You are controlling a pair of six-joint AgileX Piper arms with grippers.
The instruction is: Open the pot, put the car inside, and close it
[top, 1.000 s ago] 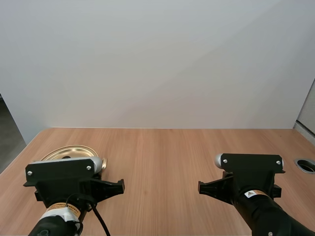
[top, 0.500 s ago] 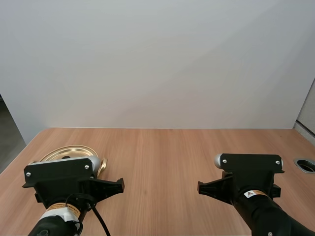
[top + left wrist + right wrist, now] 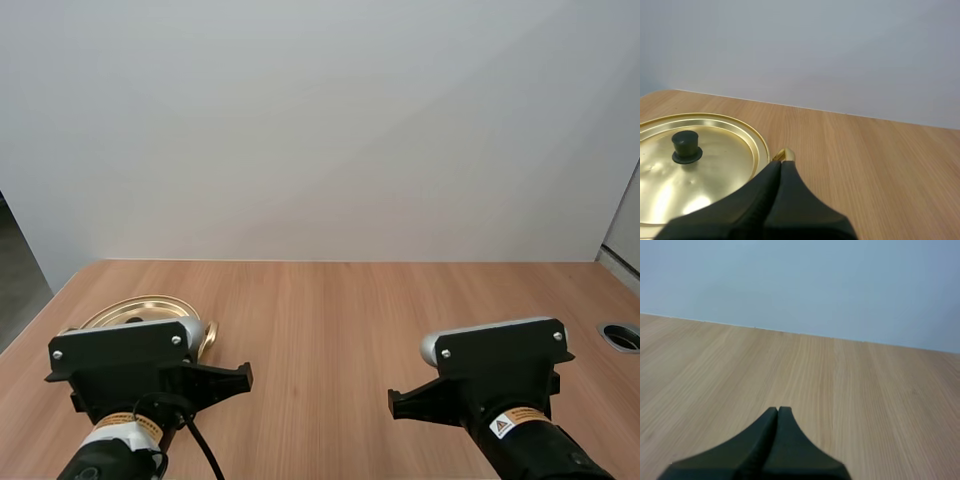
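Pot [image 3: 695,170]: gold, on the counter [image 3: 330,310] at its left side, just ahead of the left arm. Lid [image 3: 670,172] is seated on it, black knob [image 3: 686,146] upright at centre. No car in sight on the bare wood; whether one is inside the pot cannot be told.

Left gripper [image 3: 781,165]: fingers pressed together into one dark wedge, holding nothing, tips at the pot's gold side handle [image 3: 785,154], beside the lid's rim.

Right gripper [image 3: 778,411]: fingers likewise closed on nothing, over bare wood.

Change over the last second: the right arm has swung and shifted a little toward the middle of the counter; the left arm has barely moved, pot unchanged.

Reading: a lidded pot with both grippers empty fits either a pot not opened so far or one closed again over the car. The right arm's drift alone does not settle which.
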